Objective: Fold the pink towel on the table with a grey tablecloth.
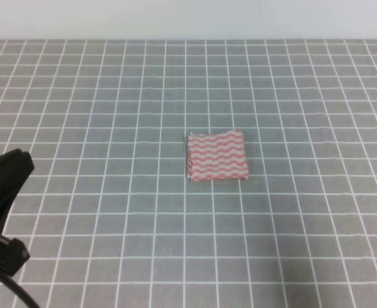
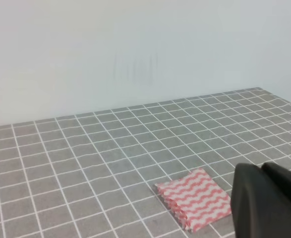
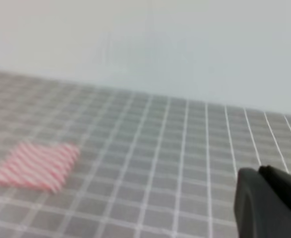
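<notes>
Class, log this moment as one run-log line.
pink towel: folded, flat on grey tablecloth | left gripper: clear | right gripper: clear

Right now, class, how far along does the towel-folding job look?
Apparently done: the pink towel lies as a compact, layered square on the grey tablecloth. Nothing is in hand; the left end effector sits well clear. No fold visibly remains, perhaps only retracting.

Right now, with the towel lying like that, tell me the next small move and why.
Probably none on the cloth: keep both arms back. The pink towel already lies as a small, roughly square stack with layered edges showing at its near side, flat on the grey tablecloth. The left tool sits at the left edge, clear of it; the right tool is also away from it.
</notes>
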Robot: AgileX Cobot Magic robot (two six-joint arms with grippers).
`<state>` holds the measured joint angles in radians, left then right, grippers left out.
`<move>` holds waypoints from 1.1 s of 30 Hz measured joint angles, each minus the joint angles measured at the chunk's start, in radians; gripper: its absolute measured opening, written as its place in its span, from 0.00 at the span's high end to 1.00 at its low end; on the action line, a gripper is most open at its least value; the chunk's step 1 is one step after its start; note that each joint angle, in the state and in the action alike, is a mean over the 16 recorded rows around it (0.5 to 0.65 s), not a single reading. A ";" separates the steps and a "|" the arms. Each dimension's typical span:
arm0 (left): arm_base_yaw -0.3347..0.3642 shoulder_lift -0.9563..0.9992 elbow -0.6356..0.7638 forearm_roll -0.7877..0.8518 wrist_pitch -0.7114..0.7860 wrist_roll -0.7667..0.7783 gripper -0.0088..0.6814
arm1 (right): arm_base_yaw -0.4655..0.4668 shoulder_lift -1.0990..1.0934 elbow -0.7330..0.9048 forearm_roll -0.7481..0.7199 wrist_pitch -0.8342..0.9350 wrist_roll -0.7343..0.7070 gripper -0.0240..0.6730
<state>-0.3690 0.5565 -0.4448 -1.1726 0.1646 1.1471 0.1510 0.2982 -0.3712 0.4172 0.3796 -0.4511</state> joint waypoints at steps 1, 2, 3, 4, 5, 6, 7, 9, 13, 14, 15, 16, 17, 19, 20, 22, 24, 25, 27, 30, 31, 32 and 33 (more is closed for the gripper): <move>0.000 -0.001 0.000 0.000 0.000 0.000 0.99 | -0.017 -0.020 0.015 -0.003 -0.003 0.001 0.99; 0.000 -0.002 0.000 0.000 0.000 0.000 0.99 | -0.033 -0.038 0.030 -0.007 -0.008 0.003 0.99; 0.000 -0.002 0.000 0.000 0.000 0.000 0.99 | -0.048 -0.055 0.044 -0.012 -0.013 0.005 0.99; 0.000 -0.002 0.000 0.000 0.000 0.000 0.99 | -0.062 -0.070 0.059 -0.020 -0.019 0.010 0.99; 0.000 -0.003 0.000 0.000 0.001 0.000 0.99 | -0.070 -0.084 0.073 -0.034 -0.028 0.021 0.99; 0.000 -0.002 0.000 0.000 0.000 0.000 0.99 | -0.079 -0.098 0.089 -0.053 -0.039 0.039 0.99; 0.000 -0.002 0.000 0.000 -0.001 0.000 0.99 | -0.086 -0.112 0.107 -0.075 -0.050 0.061 0.99; 0.000 -0.002 0.000 0.000 -0.001 0.000 0.99 | -0.093 -0.139 0.141 -0.119 -0.071 0.109 0.99; 0.000 -0.003 0.000 0.000 -0.001 0.000 0.99 | -0.098 -0.195 0.216 -0.205 -0.109 0.207 0.99; 0.000 -0.003 0.000 0.000 -0.001 0.000 0.99 | -0.098 -0.208 0.235 -0.226 -0.116 0.232 0.99; 0.000 -0.002 0.000 0.000 -0.002 0.000 0.99 | -0.098 -0.221 0.253 -0.247 -0.120 0.256 0.99; 0.000 -0.002 0.000 0.000 -0.002 0.000 0.99 | -0.098 -0.234 0.272 -0.268 -0.123 0.281 0.99; 0.000 -0.002 0.000 0.000 -0.002 0.000 0.99 | -0.098 -0.247 0.290 -0.288 -0.122 0.306 0.99; 0.000 -0.003 0.000 0.000 -0.001 0.000 0.99 | -0.098 -0.271 0.322 -0.326 -0.120 0.354 0.99; 0.000 -0.003 0.000 0.000 -0.001 0.000 0.99 | -0.098 -0.282 0.336 -0.339 -0.117 0.374 0.99; 0.000 -0.002 0.000 0.000 -0.002 0.000 0.99 | -0.098 -0.299 0.359 -0.350 -0.104 0.394 0.99; 0.000 -0.002 0.000 0.000 -0.001 0.000 0.99 | -0.098 -0.311 0.370 -0.349 -0.090 0.399 0.99; 0.000 -0.002 0.000 0.000 -0.001 0.000 0.99 | -0.098 -0.314 0.373 -0.348 -0.082 0.399 0.99; 0.000 -0.002 0.000 0.000 0.000 0.000 0.99 | -0.098 -0.317 0.376 -0.348 -0.068 0.400 0.99; 0.000 0.000 0.000 0.000 -0.002 0.000 0.99 | -0.098 -0.317 0.376 -0.348 -0.054 0.400 0.99; 0.000 -0.001 0.000 0.000 -0.001 0.000 0.99 | -0.098 -0.317 0.376 -0.348 -0.051 0.401 0.99; 0.000 -0.001 0.000 0.000 -0.001 0.000 0.99 | -0.098 -0.317 0.376 -0.348 -0.049 0.401 0.99; 0.000 0.000 0.000 0.000 -0.002 0.000 0.99 | -0.098 -0.317 0.376 -0.348 -0.049 0.401 0.99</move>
<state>-0.3690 0.5565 -0.4448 -1.1726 0.1629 1.1471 0.0527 -0.0190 0.0052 0.0691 0.3306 -0.0505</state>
